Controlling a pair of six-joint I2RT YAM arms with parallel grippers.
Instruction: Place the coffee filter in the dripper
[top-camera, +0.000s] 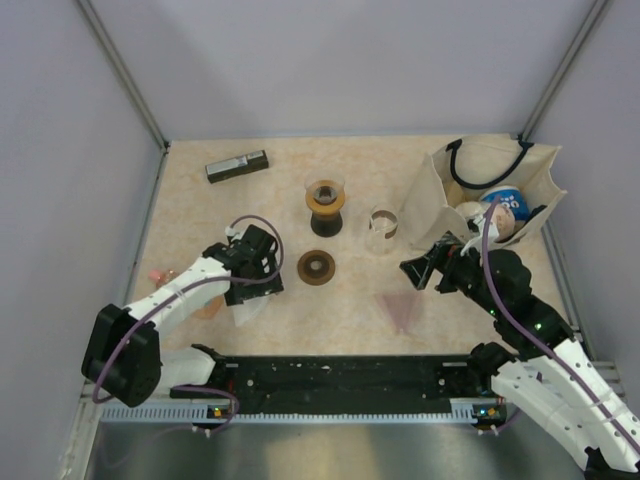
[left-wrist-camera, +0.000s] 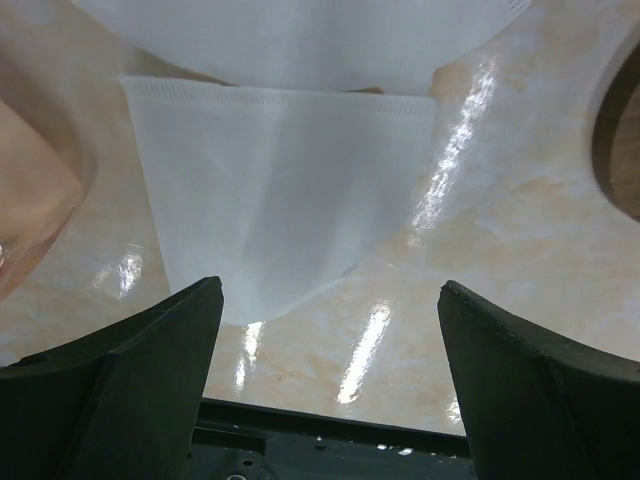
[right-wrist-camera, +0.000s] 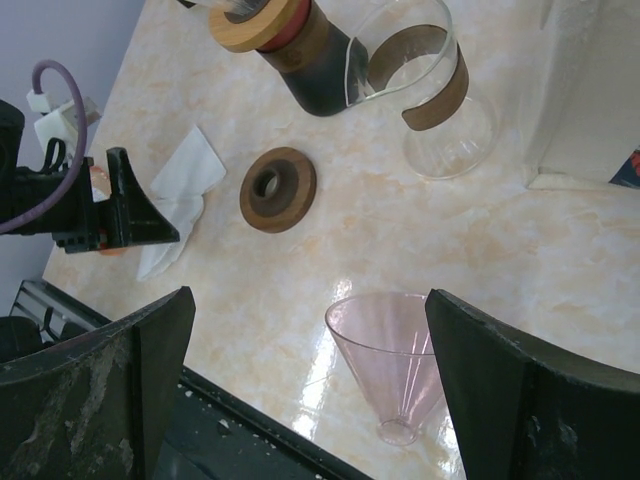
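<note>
Several white paper coffee filters (left-wrist-camera: 280, 200) lie flat on the table, also visible in the top view (top-camera: 245, 308) and the right wrist view (right-wrist-camera: 180, 195). My left gripper (left-wrist-camera: 330, 330) is open just above them, with nothing between its fingers; in the top view it (top-camera: 248, 290) is at the left. The clear pink dripper (right-wrist-camera: 395, 365) lies on its side near the front edge, also in the top view (top-camera: 403, 312). My right gripper (right-wrist-camera: 310, 340) is open and empty above the dripper; in the top view it (top-camera: 412, 272) is just up and right of it.
A brown wooden ring (top-camera: 316, 267) lies mid-table. A dark vessel with a wooden collar (top-camera: 325, 205) and a glass carafe (top-camera: 383, 225) stand behind it. A cloth tote bag (top-camera: 490, 185) is at back right, a black bar (top-camera: 237, 165) at back left, and a black rail (top-camera: 340, 375) along the front.
</note>
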